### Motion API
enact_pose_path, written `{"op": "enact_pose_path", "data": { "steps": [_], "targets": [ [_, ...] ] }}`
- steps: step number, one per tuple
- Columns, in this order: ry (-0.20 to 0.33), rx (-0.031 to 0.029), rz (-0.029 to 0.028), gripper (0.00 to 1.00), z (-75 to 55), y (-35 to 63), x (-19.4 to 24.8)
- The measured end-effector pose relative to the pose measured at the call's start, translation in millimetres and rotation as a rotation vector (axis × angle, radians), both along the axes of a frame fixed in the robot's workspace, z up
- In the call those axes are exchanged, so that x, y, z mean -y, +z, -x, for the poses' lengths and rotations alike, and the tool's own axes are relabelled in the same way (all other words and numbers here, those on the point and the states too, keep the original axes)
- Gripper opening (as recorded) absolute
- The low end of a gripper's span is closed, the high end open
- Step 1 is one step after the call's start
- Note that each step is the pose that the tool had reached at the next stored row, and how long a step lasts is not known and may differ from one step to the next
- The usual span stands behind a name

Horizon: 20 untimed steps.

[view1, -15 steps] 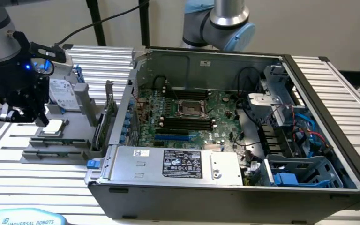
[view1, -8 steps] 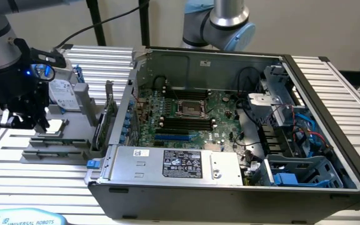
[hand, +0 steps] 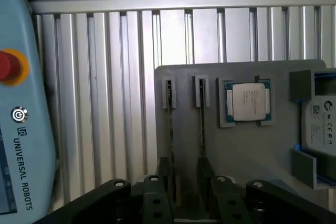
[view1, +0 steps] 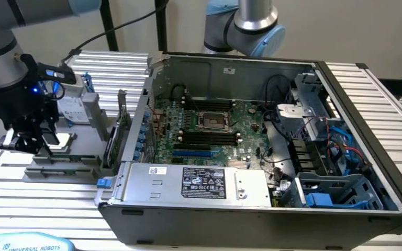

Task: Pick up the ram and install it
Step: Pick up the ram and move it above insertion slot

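Ram [hand: 171, 129] edge-on in grey holder [hand: 241, 150], between the open jaws

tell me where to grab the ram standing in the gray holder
Probably pinch the ram by its two flat faces, midway along the top edge, coming straight down from above. It stands on edge in a narrow slot of the gray holder, so only that long thin edge is free; a second slot runs close beside it.

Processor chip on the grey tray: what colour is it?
The processor chip is silver with a green edge; clearest in wrist view.
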<state>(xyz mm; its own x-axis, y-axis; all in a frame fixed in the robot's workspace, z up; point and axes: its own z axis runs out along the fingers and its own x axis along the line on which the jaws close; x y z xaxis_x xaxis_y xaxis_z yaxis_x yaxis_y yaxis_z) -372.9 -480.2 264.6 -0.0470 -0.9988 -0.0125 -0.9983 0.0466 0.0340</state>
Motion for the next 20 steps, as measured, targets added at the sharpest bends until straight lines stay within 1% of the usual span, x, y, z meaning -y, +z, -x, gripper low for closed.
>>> {"op": "enact_pose_path", "data": {
  "steps": [12,20],
  "targets": [
    [0.045,0.0001,0.0000,0.36,0.0,-21.7,0.1],
    [0.047,0.0014,0.0001,0.36,0.0,-36.3,3.5]
  ]
}}
